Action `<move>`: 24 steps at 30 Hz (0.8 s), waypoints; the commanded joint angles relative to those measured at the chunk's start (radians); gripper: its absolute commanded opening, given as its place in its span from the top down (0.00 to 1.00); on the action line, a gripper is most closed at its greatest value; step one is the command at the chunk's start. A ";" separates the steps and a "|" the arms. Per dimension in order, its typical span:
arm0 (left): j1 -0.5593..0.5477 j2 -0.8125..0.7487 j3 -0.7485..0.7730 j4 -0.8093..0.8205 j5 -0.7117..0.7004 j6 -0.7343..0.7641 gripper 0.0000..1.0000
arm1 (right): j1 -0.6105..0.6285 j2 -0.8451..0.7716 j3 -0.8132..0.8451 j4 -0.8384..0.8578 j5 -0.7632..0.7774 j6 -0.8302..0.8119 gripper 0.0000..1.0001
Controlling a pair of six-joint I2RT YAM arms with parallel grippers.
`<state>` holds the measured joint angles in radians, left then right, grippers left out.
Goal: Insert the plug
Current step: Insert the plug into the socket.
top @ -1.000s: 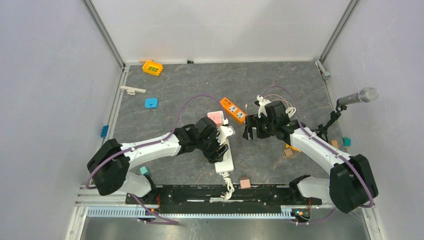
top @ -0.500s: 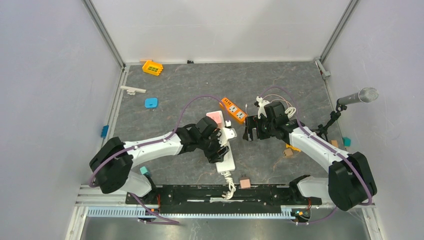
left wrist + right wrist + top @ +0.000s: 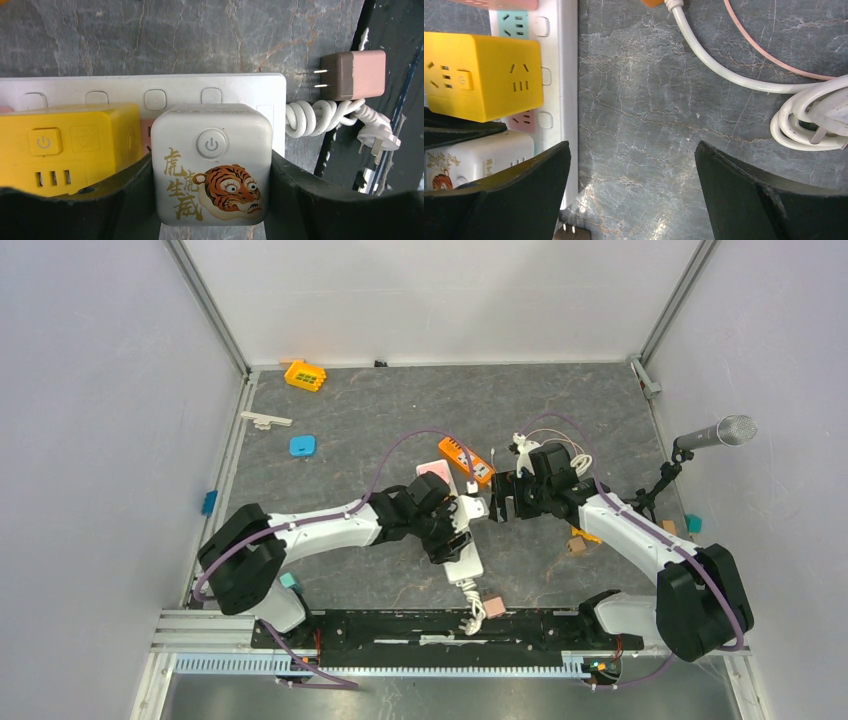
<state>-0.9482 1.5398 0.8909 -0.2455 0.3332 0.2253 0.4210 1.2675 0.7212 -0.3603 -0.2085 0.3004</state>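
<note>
The grey stone-patterned table (image 3: 380, 410) carries everything, and both arms reach in toward its middle. The left arm (image 3: 320, 528) stretches across from its side. The right arm (image 3: 630, 530) bends in to meet it, so the two wrists sit near each other over the work.

The white power strip (image 3: 120, 85) lies flat between them, its cord end toward the arm bases. It looks like the receiver here, and lying flat lets a plug be pressed straight down into it.

A yellow cube (image 3: 65, 150) already stands on the strip, taking up the sockets beside the free end.

Next to it, touching or nearly so, is the white cube plug (image 3: 212, 165) with a tiger printed on its face. The left end effector (image 3: 212, 200) clamps it from both flanks, a dark finger pressed flat against each side. That grip would keep it square to the strip. It sits over the strip's last sockets, but I can't tell from here whether its pins are fully home.

The right end effector (image 3: 631, 200) is spread wide and holds nothing. It hovers just beside the strip's edge, perhaps ready to steady it.

A brown adapter (image 3: 357, 75) lies loose past the strip's end, beside the coiled cord (image 3: 320, 117).
</note>
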 commanded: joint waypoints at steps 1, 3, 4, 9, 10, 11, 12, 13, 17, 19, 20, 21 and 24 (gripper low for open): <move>-0.072 0.098 -0.029 -0.002 -0.105 -0.030 0.98 | -0.007 0.004 0.020 0.006 0.000 -0.016 0.02; -0.095 0.113 -0.027 0.009 -0.150 -0.075 0.98 | -0.008 0.004 0.023 0.000 0.000 -0.018 0.02; -0.107 0.121 -0.029 0.018 -0.165 -0.092 0.98 | -0.009 0.005 0.023 0.001 0.000 -0.019 0.02; -0.157 0.177 -0.040 0.069 -0.220 -0.164 0.98 | -0.011 0.007 0.026 -0.003 0.000 -0.024 0.02; -0.162 0.190 -0.037 0.069 -0.230 -0.172 0.98 | -0.011 0.008 0.027 -0.004 0.000 -0.024 0.02; -0.167 0.207 -0.036 0.068 -0.234 -0.184 0.98 | -0.013 0.007 0.026 -0.006 -0.001 -0.025 0.02; -0.171 0.218 -0.040 0.069 -0.233 -0.192 0.98 | -0.013 0.009 0.026 -0.006 -0.002 -0.027 0.02; -0.173 0.224 -0.045 0.070 -0.232 -0.201 0.98 | -0.013 0.010 0.026 -0.006 -0.003 -0.026 0.02; -0.178 0.201 -0.117 0.114 -0.242 -0.263 0.98 | -0.016 0.006 0.024 -0.003 -0.004 -0.028 0.02; -0.179 0.171 -0.165 0.152 -0.255 -0.304 0.98 | -0.018 0.007 0.026 -0.004 -0.006 -0.027 0.02; -0.181 0.158 -0.182 0.163 -0.262 -0.324 0.98 | -0.018 0.006 0.026 -0.002 -0.008 -0.026 0.02; -0.184 0.145 -0.205 0.176 -0.270 -0.345 0.98 | -0.018 0.006 0.026 -0.002 -0.010 -0.025 0.02; -0.213 0.120 -0.258 0.215 -0.306 -0.402 0.98 | -0.018 0.006 0.023 0.001 -0.015 -0.023 0.02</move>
<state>-1.1122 1.5970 0.7727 0.1410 0.0486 -0.0242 0.4080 1.2739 0.7212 -0.3752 -0.2092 0.2863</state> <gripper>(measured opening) 0.666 0.979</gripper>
